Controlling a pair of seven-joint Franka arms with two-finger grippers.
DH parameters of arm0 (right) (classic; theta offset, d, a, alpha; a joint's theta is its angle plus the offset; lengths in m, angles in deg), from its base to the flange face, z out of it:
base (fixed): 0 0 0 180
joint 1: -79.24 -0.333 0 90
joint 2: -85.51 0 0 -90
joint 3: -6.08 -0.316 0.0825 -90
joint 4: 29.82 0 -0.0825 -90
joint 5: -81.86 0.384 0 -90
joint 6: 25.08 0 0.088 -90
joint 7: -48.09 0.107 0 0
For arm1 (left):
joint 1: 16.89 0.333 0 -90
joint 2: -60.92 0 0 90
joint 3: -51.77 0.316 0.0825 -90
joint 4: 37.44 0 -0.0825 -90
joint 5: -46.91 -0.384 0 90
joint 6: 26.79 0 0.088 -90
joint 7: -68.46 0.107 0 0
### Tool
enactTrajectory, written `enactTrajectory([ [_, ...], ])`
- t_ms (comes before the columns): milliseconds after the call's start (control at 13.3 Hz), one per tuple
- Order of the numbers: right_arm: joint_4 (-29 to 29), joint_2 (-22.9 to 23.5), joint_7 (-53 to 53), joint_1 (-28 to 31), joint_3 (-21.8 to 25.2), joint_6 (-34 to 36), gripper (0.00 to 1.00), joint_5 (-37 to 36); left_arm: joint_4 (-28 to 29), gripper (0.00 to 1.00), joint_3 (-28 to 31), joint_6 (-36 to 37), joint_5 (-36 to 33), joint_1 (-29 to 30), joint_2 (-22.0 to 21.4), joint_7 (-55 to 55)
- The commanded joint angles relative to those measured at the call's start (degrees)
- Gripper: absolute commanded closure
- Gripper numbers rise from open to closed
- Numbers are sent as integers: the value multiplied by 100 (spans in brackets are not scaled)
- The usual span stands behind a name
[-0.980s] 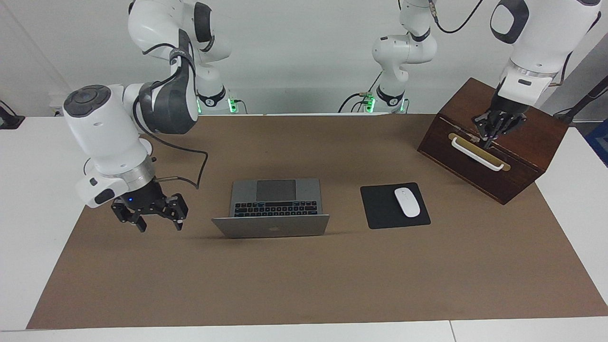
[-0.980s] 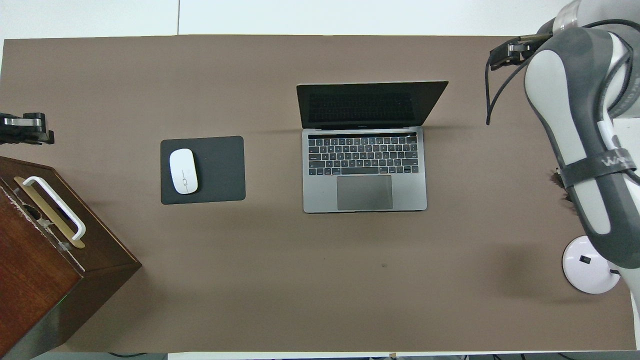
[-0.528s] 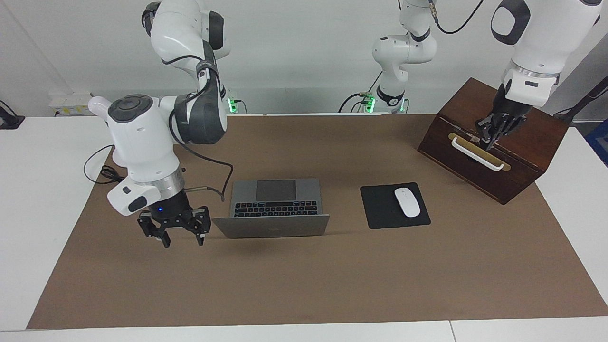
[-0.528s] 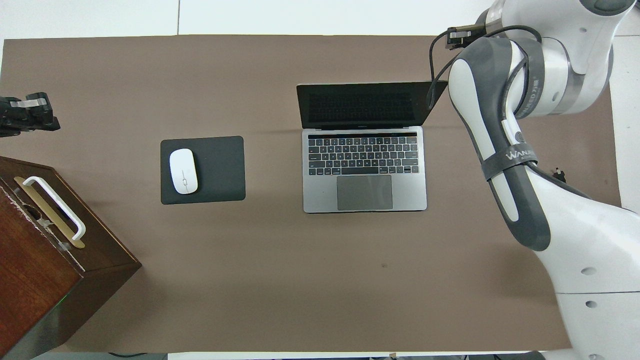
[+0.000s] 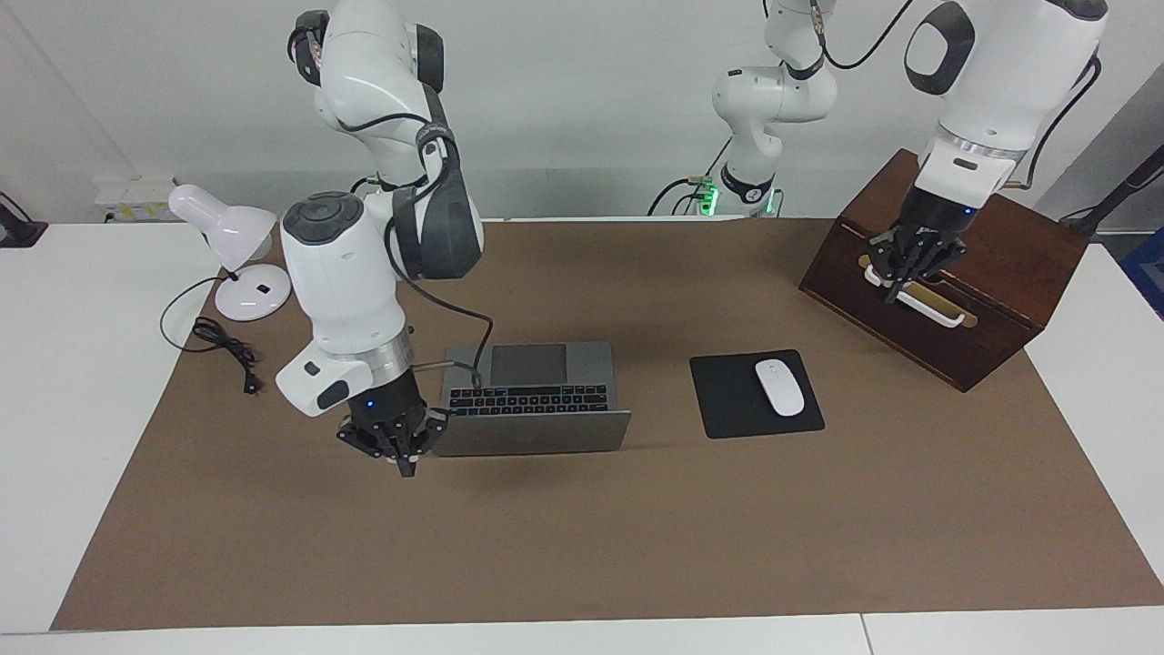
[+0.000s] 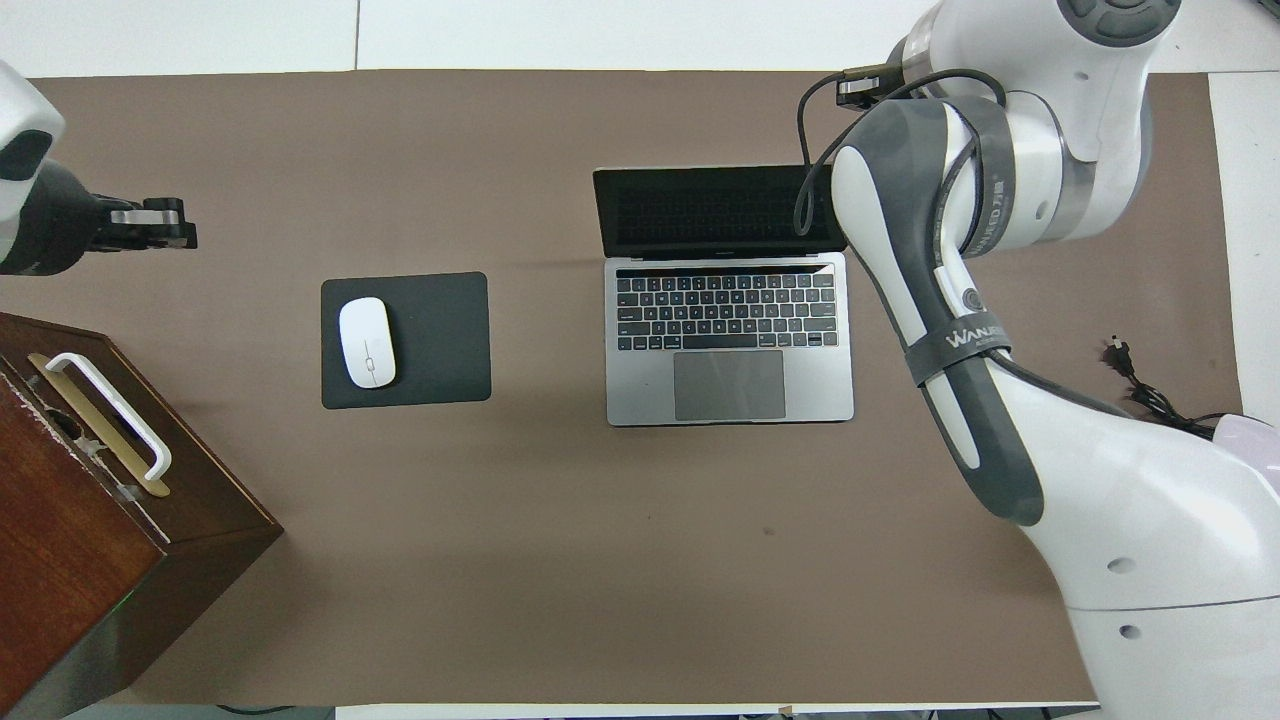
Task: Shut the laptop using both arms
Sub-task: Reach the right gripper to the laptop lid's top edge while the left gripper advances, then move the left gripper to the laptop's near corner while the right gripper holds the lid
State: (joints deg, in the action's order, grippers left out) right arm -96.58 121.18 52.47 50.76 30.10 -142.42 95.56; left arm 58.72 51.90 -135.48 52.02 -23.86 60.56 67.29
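The silver-grey laptop [image 5: 532,433] [image 6: 730,385] stands open in the middle of the brown mat, its keyboard toward the robots and its lid tilted away from them. My right gripper [image 5: 402,448] points down right beside the lid's corner at the right arm's end; I cannot tell whether it touches the lid. In the overhead view the right arm [image 6: 930,260] covers that corner and hides the gripper. My left gripper [image 5: 909,262] [image 6: 150,222] hangs in the air by the wooden box, well away from the laptop.
A black mouse pad [image 5: 727,400] [image 6: 440,340] with a white mouse [image 5: 779,387] [image 6: 367,341] lies beside the laptop. A wooden box [image 5: 1000,273] [image 6: 90,540] with a white handle stands at the left arm's end. A white lamp [image 5: 227,238] and its cord lie at the right arm's end.
My right arm has swung in from its end of the table to the laptop lid's corner, and its gripper has closed. My left gripper has shifted a little from the box toward the laptop.
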Motion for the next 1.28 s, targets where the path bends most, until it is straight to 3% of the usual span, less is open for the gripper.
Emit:
enactTrajectory([
  [0, 6, 10, 72, -376, 199, 124, 100, 27, 778, 100, 57, -572, 78, -329, -350, 363],
  [226, -223, 19, 107, -843, 402, 54, 100, 54, 1754, 100, 57, -1345, 78, -821, -780, 337],
  [377, -258, 27, 107, -1325, 839, 168, 100, 141, 2439, 100, 48, -2065, 87, -1094, -1053, 267],
  [678, -469, -25, 124, -1477, 965, 290, 100, 528, 3838, 100, 48, -3972, 210, -1797, -1537, -734],
  [980, -469, -25, 282, -1591, 1079, 493, 100, 687, 4506, 100, 48, -5342, 210, -2351, -1494, -770],
  [1206, -460, -25, 309, -1582, 1079, 537, 100, 695, 4780, 100, 48, -6346, 210, -2737, -1126, -779],
])
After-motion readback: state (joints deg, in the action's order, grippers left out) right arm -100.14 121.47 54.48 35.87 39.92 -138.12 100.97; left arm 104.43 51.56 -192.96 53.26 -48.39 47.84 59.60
